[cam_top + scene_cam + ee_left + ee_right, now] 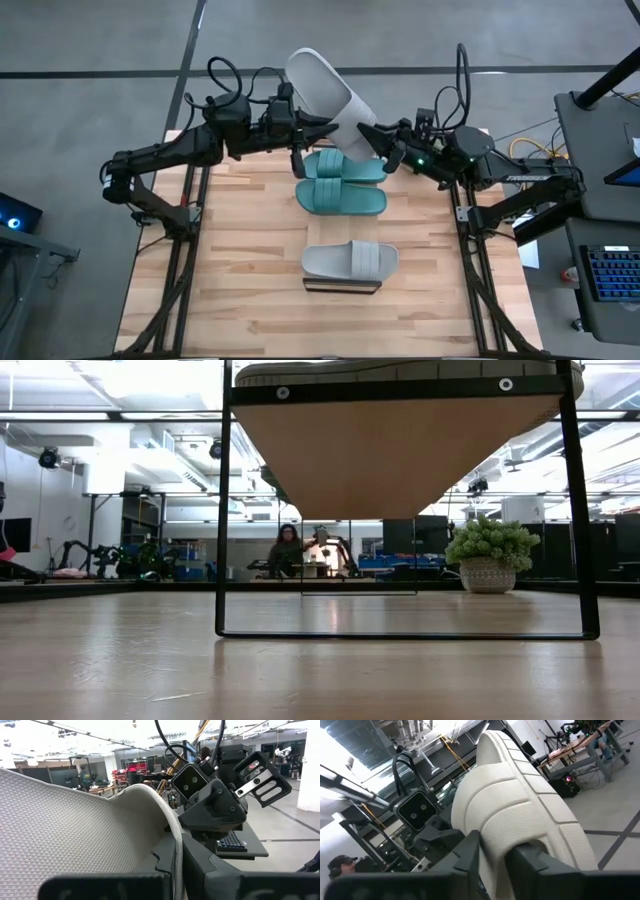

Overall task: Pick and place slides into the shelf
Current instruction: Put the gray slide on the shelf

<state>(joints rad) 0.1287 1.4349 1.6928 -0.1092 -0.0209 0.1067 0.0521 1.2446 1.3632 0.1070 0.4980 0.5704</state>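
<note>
A: Where is the raised grey slide [325, 103]?

B: Up off the bench [240, 270], between the two arms at its far edge. The right fingers [381, 140] are clamped on one end of it; the right wrist view shows them pinching its ribbed strap [520, 815]. The left fingers [297, 128] sit against its other side, and the left wrist view shows its textured footbed [75, 840] right in front of them, with a dark finger [165, 865] pressed along its rim. So both pairs are closed on that one slide.

A: And the rest?

B: The two teal slides [340, 182] lie side by side on the shelf, just below both sets of fingers, touching each other. The second grey slide [350, 260] rests on the shelf [342, 286], well apart from the fingers, toward the near edge. From the low view you see the shelf's underside [400, 455] with a sole's edge on top.

A: Anyone around?

B: A person [287, 550] far behind the bench, and a potted plant [487, 555] on the bench itself.
</note>
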